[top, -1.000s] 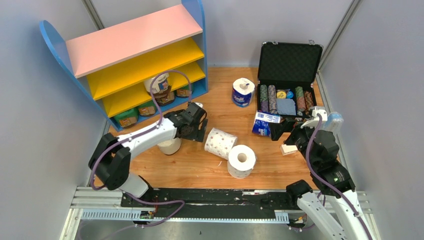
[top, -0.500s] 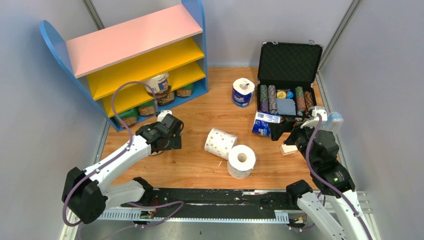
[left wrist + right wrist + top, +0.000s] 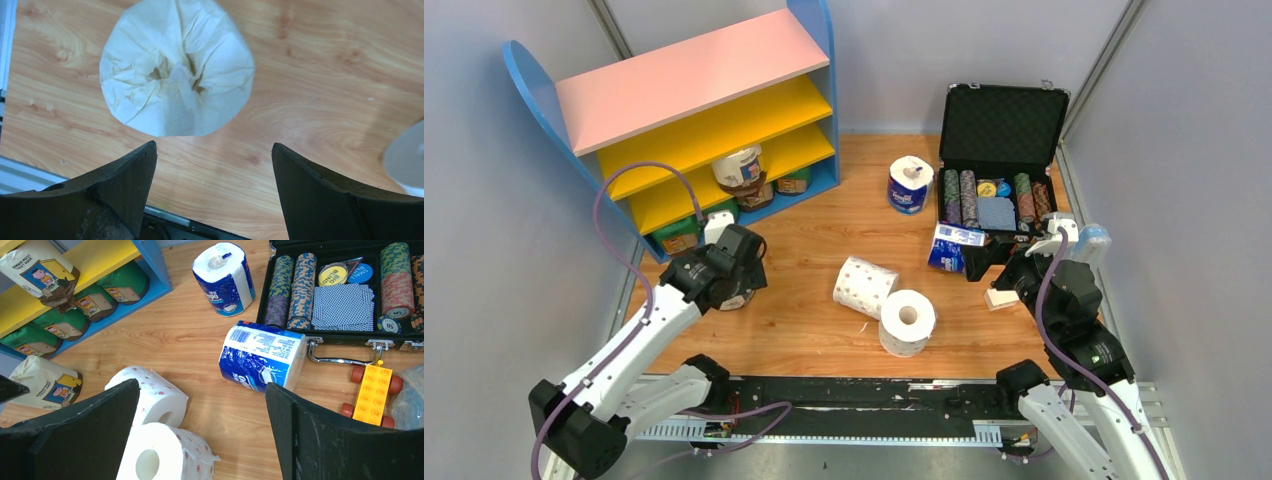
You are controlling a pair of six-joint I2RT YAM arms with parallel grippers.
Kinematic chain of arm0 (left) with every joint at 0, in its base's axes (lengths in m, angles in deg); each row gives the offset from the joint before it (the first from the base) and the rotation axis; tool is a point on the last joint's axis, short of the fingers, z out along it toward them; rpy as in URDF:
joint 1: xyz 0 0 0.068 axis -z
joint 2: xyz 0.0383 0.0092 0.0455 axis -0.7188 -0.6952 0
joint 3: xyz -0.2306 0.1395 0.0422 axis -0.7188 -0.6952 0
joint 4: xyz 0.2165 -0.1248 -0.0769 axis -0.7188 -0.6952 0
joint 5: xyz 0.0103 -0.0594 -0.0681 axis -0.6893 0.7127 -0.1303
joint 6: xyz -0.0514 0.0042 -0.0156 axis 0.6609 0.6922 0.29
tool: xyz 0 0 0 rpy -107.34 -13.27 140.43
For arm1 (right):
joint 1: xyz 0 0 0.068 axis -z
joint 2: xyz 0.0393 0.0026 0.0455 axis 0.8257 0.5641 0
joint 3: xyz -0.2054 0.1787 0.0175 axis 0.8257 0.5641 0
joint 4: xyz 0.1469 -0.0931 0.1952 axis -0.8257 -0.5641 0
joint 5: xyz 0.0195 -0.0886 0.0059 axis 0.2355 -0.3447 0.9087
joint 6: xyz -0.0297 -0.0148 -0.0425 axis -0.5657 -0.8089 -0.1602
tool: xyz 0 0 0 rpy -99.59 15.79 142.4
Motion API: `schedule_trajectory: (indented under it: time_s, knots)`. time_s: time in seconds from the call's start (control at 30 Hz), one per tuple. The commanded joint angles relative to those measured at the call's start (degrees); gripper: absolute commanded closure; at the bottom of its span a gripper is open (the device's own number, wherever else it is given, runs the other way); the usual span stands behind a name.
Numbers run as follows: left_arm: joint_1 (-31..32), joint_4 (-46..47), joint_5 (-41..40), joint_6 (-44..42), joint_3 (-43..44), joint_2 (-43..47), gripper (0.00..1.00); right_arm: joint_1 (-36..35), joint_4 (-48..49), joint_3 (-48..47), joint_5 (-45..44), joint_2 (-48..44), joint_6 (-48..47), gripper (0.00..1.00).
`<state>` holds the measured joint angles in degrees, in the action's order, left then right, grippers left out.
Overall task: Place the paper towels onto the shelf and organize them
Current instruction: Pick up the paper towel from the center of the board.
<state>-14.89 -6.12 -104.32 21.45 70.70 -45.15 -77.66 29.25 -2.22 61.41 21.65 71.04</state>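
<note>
Cream-wrapped roll (image 3: 176, 67); blue-white printed roll (image 3: 260, 356) (barcode); pink-topped shelf (image 3: 674, 75).

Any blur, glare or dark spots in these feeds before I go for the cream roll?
Left wrist view: the cream-wrapped paper roll is sharp and evenly lit, while the near pincer fingers are dark and a white roll at the right edge is blurred. Right wrist view: crisp, with soft shine on the blue-white printed roll. Top view: even light, no strong glare.
</note>
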Motion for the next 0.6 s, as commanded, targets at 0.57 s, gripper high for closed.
schedule_trajectory:
  time_s: [0.57]
  knots:
    - [-0.10, 7.33, -3.27, -5.05, 10.67, -14.00, 0.27, -0.15, 1.42, -0.19, -0.59, 0.69, 0.45, 0.00]
